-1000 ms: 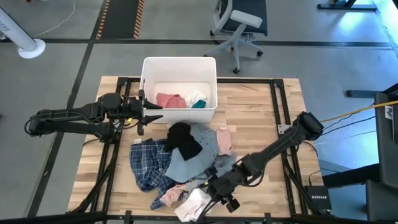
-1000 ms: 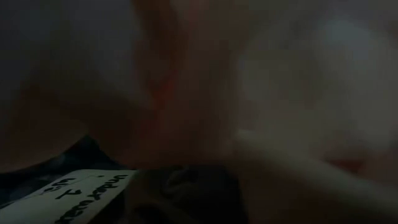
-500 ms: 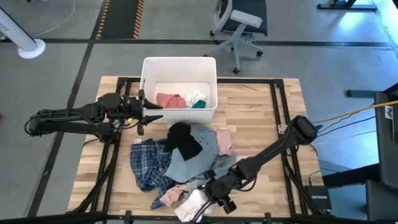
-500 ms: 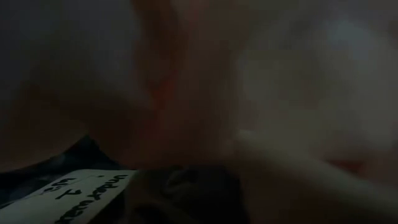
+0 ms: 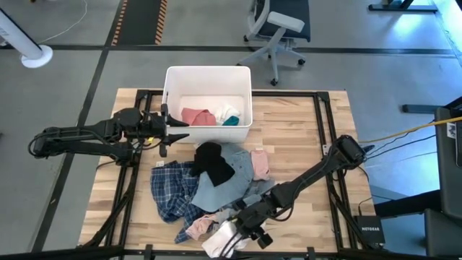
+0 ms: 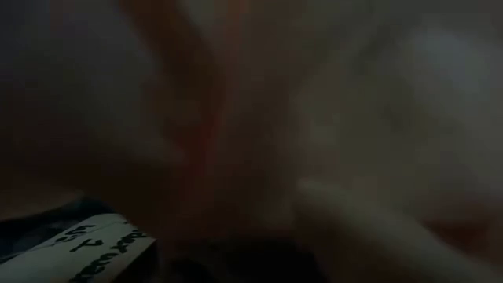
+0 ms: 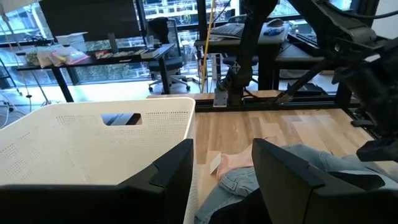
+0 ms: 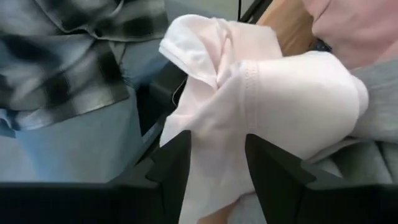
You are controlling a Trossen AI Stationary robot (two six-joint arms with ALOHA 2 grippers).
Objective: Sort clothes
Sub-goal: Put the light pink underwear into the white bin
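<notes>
A pile of clothes lies mid-table: the blue-white plaid shirt (image 5: 173,191), a grey-blue piece (image 5: 232,180), a black piece (image 5: 213,162) on top, and a pink piece (image 5: 260,165). Another pink piece (image 5: 196,227) and a white piece (image 5: 220,240) lie at the near edge. My right gripper (image 5: 237,232) is open and low over the white piece (image 8: 273,93). My left gripper (image 5: 179,133) is open and empty beside the white bin's (image 5: 208,70) near left corner. My right gripper stands with its open fingers (image 8: 168,168) on either side of a bunched fold of the white piece (image 8: 217,143), coming at it slanting from the table's right. The cloth fills the gap between the fingers and lies on the table and on other clothes.
The white bin holds pink (image 5: 196,115), white and teal (image 5: 231,120) pieces. In the low view, cloth lies right against the lens and hides the table; only a white label (image 6: 78,248) shows. Bare wood lies to the right of the pile (image 5: 303,144).
My right gripper has come down a little, farther onto the white piece. The cloth in front of the low camera has shifted slightly. My left arm has kept still.
</notes>
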